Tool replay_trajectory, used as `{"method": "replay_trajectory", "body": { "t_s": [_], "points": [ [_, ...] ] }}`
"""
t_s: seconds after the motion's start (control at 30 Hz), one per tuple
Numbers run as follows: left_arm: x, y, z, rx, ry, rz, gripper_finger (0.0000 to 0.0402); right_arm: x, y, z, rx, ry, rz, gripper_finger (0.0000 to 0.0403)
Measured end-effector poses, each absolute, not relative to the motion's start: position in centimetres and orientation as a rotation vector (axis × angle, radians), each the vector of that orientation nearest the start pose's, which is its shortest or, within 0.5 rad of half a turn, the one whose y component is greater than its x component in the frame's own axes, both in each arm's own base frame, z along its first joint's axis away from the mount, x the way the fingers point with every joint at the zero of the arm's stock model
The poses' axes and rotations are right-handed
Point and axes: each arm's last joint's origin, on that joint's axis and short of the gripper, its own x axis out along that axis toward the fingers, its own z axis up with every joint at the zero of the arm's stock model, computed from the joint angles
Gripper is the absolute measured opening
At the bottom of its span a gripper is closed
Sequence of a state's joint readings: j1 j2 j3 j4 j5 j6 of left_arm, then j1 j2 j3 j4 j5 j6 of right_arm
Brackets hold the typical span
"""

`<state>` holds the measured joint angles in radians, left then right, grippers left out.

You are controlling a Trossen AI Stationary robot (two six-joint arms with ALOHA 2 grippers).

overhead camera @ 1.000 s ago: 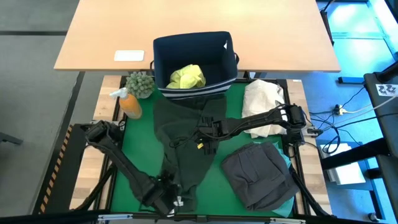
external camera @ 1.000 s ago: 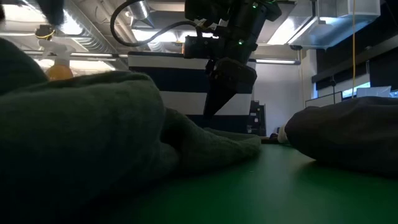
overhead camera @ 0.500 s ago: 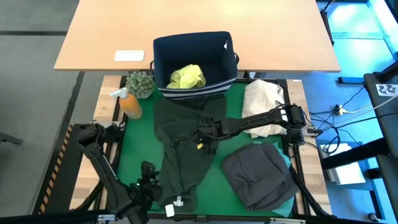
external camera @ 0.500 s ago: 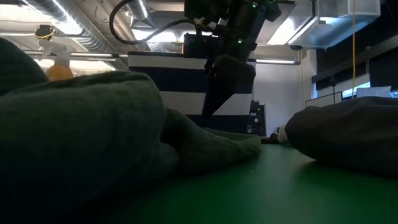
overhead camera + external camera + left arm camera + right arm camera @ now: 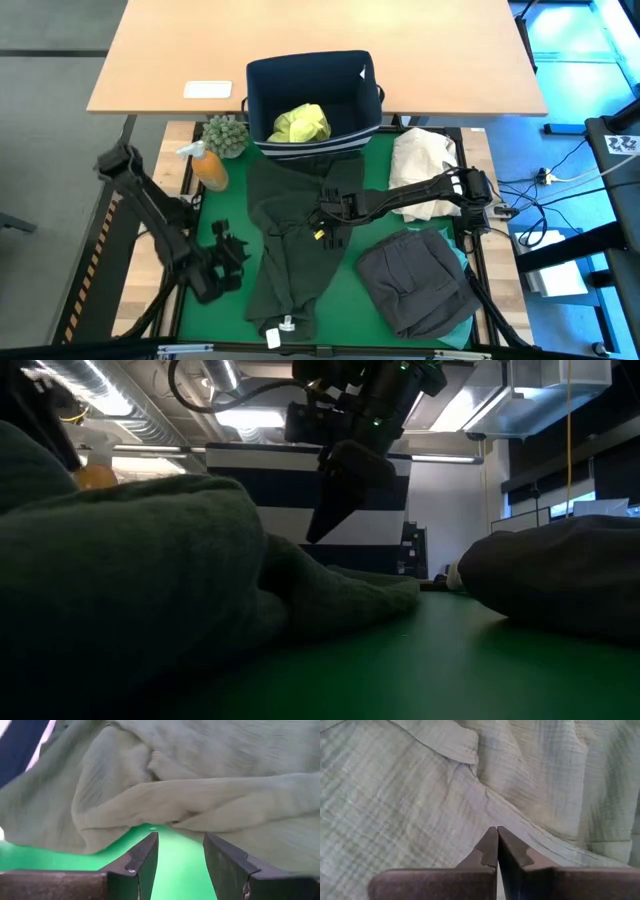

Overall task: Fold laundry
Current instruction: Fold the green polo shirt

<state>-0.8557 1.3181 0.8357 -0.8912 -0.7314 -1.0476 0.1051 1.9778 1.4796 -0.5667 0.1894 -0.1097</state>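
**Folding barely begun: one garment spread, one done, one waiting in the bin**

Judging by how things lie, the job is near its start. A dark olive garment point(image 5: 285, 255) lies spread lengthwise on the green worktop point(image 5: 225, 215), rumpled and not yet folded. The right hand point(image 5: 326, 226) sits over the middle of it, fingers pressed together; the right wrist view shows the two fingertips meeting above the weave with nothing visibly caught between them, though whether they pin a pinch of cloth underneath cannot be told. The left hand point(image 5: 228, 252) is off the garment's edge, over bare green just beside the cloth. In the left wrist view its fingers point(image 5: 142, 857) stand apart with green showing between them and a folded lip of the fabric just ahead, untouched.

Beyond the right hand, on the side away from the left one, a charcoal grey garment point(image 5: 415, 280) lies in a compact folded shape with a sliver of turquoise cloth point(image 5: 462, 262) peeking from under it; that one looks finished. A yellow-green shirt point(image 5: 300, 123) is bunched in the navy bin point(image 5: 262, 90) ahead of both hands, so it is left to do.

The low view is mostly blocked by a close mound of dark cloth. How much turquoise lies under the grey piece is hidden, as is anything deeper in the bin.
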Motion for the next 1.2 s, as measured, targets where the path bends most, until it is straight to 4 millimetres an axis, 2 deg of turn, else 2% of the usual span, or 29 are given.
{"method": "replay_trajectory", "body": {
  "t_s": [0.13,0.23,0.5,0.8,1.03,1.2],
  "points": [
    [15.1,-12.3,19.6,-0.055,0.840,0.383,0.0151,41.3,3.9,19.7,-0.244,1.065,-0.005,0.0005],
    [15.1,-11.1,18.9,-0.081,0.846,0.372,0.0151,41.3,4.0,19.7,-0.207,1.065,0.018,0.0005],
    [15.9,-9.5,17.6,-0.089,0.890,0.339,0.0151,41.2,6.7,19.9,-0.240,1.023,0.065,0.0005],
    [17.0,-10.0,18.2,-0.130,0.796,0.273,0.0151,40.9,8.8,19.9,-0.265,1.005,0.111,0.0005],
    [17.9,-11.6,19.4,-0.206,0.646,0.159,0.0151,40.8,9.2,19.9,-0.258,1.003,0.113,0.0005],
    [17.6,-12.4,19.6,-0.210,0.609,0.134,0.0151,40.8,9.2,19.9,-0.242,1.004,0.103,0.0005]
  ]
}}
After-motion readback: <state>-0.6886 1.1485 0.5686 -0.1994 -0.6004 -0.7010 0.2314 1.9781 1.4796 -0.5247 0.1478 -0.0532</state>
